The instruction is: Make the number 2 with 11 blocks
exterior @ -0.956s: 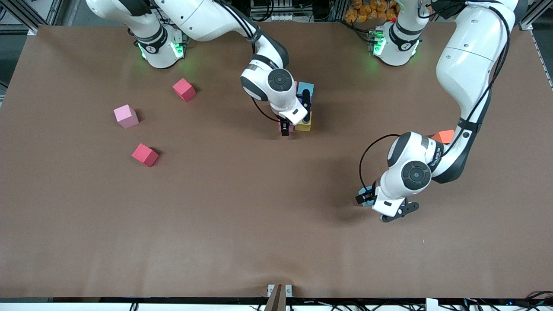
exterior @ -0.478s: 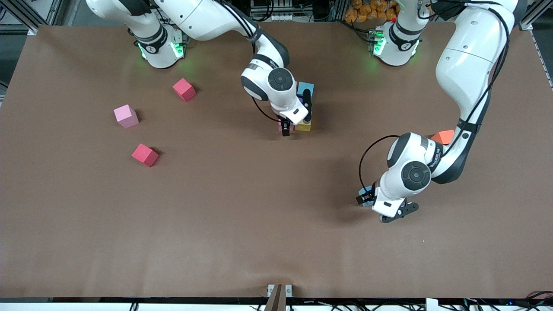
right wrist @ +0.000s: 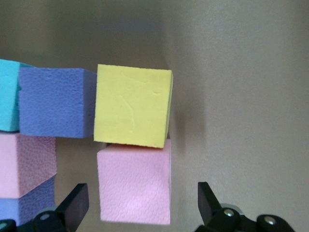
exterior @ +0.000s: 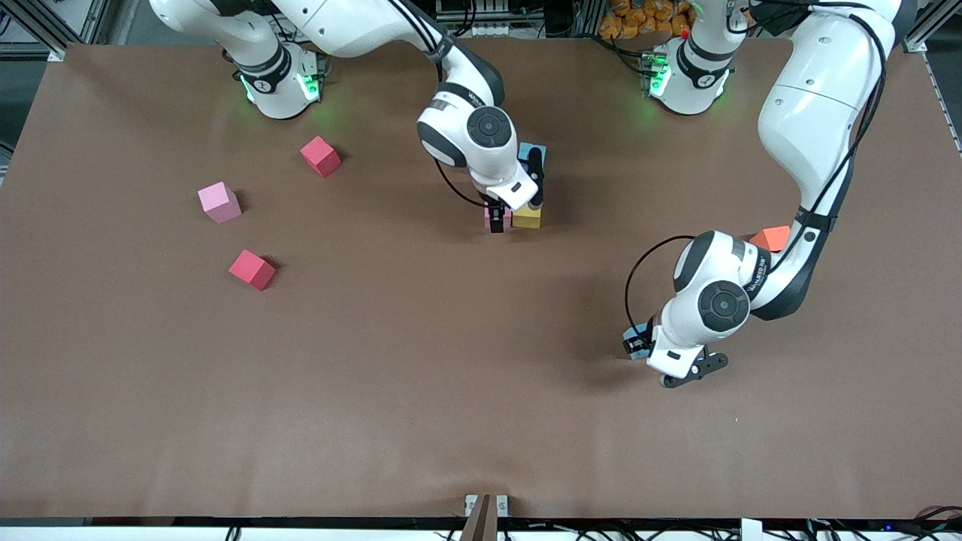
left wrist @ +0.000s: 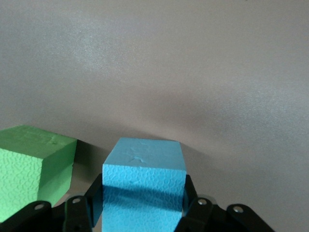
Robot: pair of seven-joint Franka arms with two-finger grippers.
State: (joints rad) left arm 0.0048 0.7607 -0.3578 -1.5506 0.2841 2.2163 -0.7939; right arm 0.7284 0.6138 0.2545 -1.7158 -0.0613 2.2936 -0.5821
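The number 2 point(exterior: 518, 191) is only part built, sitting mid-counter toward the robots' bases. In the right wrist view its near end shows a yellow block point(right wrist: 133, 106) w/ a pink block point(right wrist: 135, 186) touching it, a purple block point(right wrist: 55, 102) beside the yellow, then a light blue one, plus another pink and purple at the frame edge. Six cubes visible there; others may be hidden under the arm.

Right hand point(exterior: 497, 220) hangs just over that pink block, jaws spread wide w/ a gap either side of the cube, so gripping nothing. Looks like a placement just done.

Left hand point(left wrist: 140, 212), down at the counter point(exterior: 421, 391) toward the left arm's end and nearer the front camera, has its fingers point(left wrist: 77, 215) around a light blue block point(left wrist: 142, 186). They look to be touching its sides, but a firm clamp I can't confirm. A green block point(left wrist: 34, 169) sits just beside it.

Step in hand, I'd say: pickup of the blue cube. Next calls for a straight lift clear of the green one, then carry to the digit w/o nudging the placed cubes.

Blocks are matte foam, pebbly skin, square edges, prob light and slightly squashy. An orange block point(exterior: 771, 237), two darker pink-red ones point(exterior: 320, 155) point(exterior: 252, 269) and a pale pink block point(exterior: 219, 202) lie loose. Counter is flat brown, paper-like.
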